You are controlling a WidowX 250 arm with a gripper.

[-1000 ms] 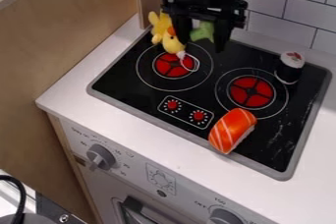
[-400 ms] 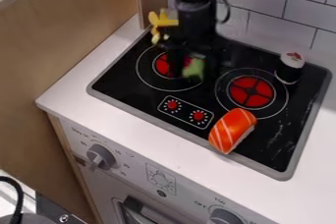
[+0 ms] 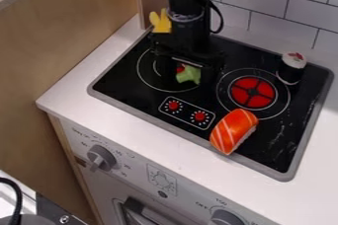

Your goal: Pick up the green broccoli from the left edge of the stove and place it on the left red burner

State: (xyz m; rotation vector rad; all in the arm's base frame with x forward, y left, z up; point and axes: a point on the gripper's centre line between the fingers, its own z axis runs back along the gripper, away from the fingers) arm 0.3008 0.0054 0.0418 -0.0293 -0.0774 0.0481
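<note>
We see the wood panel (image 3: pixel 72 61) standing along the left, with the white counter (image 3: pixel 132 128) beside it and the oven front (image 3: pixel 132 169) below. Set into the counter is the black stove (image 3: pixel 277 137) with its gray rim, and the tiled wall (image 3: pixel 290 19) rises behind. From the top edge the black arm (image 3: pixel 188 2) comes down over the stove's left half, where we find the gripper (image 3: pixel 189 79) low over the left burner. Its fingers stand apart by about the width of the green toy (image 3: pixel 190 73), and we see them closed around it.

To the right, the other burner (image 3: pixel 252 92) shows its red center. In front of that burner we see the orange sushi (image 3: pixel 234 131), lying aslant, its lower end by the stove's front rim. The black roll (image 3: pixel 291 68) stands upright near the back right, its top white with red bits. Behind the gripper, at the back left, is the yellow toy (image 3: pixel 160 21), partly hidden. Two small red dials (image 3: pixel 174 105) sit in front of the left burner.
</note>
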